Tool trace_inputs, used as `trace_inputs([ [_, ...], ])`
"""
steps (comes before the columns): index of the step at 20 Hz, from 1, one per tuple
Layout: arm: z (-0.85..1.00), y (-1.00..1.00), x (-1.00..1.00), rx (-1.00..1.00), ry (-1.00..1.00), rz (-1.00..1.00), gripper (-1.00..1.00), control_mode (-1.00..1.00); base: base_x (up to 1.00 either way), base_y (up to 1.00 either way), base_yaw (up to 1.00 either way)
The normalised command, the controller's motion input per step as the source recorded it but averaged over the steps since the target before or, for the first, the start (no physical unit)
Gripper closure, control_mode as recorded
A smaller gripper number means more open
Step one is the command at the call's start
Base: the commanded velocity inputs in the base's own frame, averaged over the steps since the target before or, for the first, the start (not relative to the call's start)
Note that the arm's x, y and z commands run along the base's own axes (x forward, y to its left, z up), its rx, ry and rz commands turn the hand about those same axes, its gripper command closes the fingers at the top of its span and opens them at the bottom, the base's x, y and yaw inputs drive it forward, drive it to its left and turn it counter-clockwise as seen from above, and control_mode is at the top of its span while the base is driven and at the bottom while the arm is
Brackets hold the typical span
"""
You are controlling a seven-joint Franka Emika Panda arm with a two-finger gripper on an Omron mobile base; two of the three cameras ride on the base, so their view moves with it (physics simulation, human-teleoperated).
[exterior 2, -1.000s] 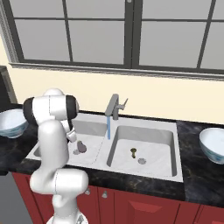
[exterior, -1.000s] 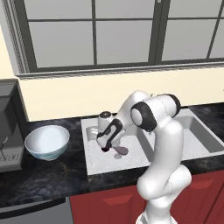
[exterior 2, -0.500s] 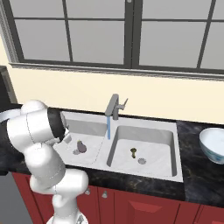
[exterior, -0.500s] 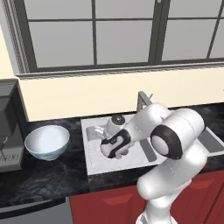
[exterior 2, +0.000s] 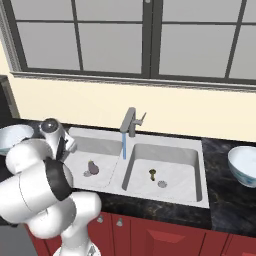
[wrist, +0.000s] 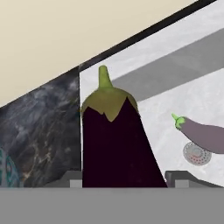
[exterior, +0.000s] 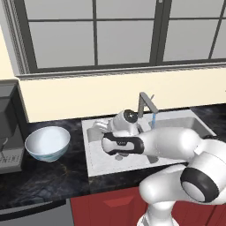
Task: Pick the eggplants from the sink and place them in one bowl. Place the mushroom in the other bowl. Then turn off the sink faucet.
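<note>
lifted since before, dark eggplant pinched in fingers above sink.

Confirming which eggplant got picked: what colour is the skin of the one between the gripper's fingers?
Near-black purple eggplant with an olive-green stem cap, clearest in the hand view.

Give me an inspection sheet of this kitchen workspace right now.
Surface: dark speckled counter around a pale double sink.
Job's things: dark eggplant in the gripper; paler eggplant lying in the left basin beside a drain; mushroom in the right basin; bowl left of the sink, another bowl to the right; faucet running.
Clutter: nothing seen.
Gripper: gripper shut on the dark eggplant.
Cables: nothing seen.
Surroundings: window, red cabinets.
</note>
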Motion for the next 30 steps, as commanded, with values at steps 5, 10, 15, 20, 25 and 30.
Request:
trace_inputs([
  [5, 0.71, 0.03, -0.28, 0.01, 0.03, 0.12, 1.00, -1.00, 0.00, 0.00, 0.00],
  [10, 0.76, 0.24, -0.08, 0.01, 0.08, 0.00, 1.00, -1.00, 0.00, 0.00, 0.00],
  [15, 0.75, 0.36, 0.00, 0.00, 0.22, 0.03, 1.00, -1.00, 0.00, 0.00, 0.00],
  [20, 0.21, 0.26, -0.01, 0.00, 0.15, 0.16, 1.00, -1.00, 0.00, 0.00, 0.00],
  [25, -0.28, 0.32, -0.06, 0.00, 0.00, 0.02, 1.00, -1.00, 0.00, 0.00, 0.00],
  [30, -0.24, 0.58, 0.00, 0.00, -0.05, 0.00, 1.00, -1.00, 0.00, 0.00, 0.00],
])
